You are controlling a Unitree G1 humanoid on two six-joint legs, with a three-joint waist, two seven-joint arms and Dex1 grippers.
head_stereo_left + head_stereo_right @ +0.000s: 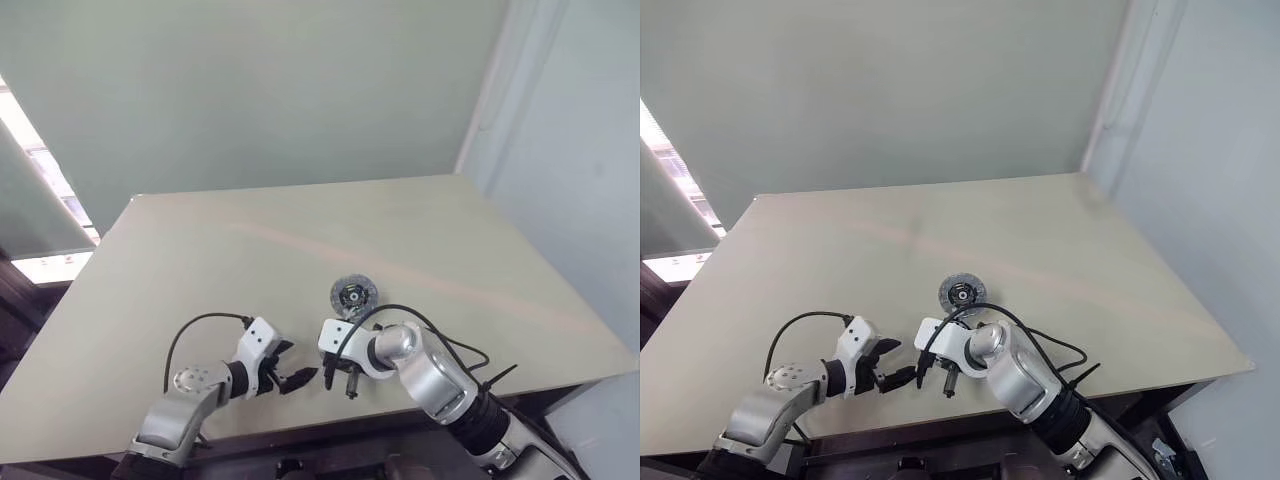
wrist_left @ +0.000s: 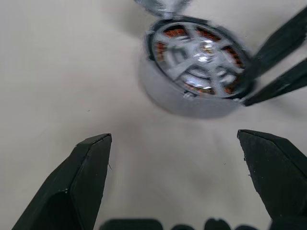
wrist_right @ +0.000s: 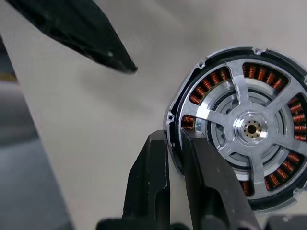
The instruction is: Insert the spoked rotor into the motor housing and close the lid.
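The right gripper is pinched narrow on the rim of the spoked rotor, held near the bench's front edge. The motor housing's copper windings are seen through its spokes. The left gripper is spread wide beside it. The lid lies just beyond. The pinch is best kept firm and the wheel levelled before the lid is fitted.

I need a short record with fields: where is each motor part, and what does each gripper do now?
spoked rotor: pinched at its rim, near the table's front edge
motor housing: its copper windings show between the rotor's spokes
lid: flat on the table, apart, beyond both grippers
left gripper: open, empty, facing the rotor
right gripper: shut on the rotor's rim
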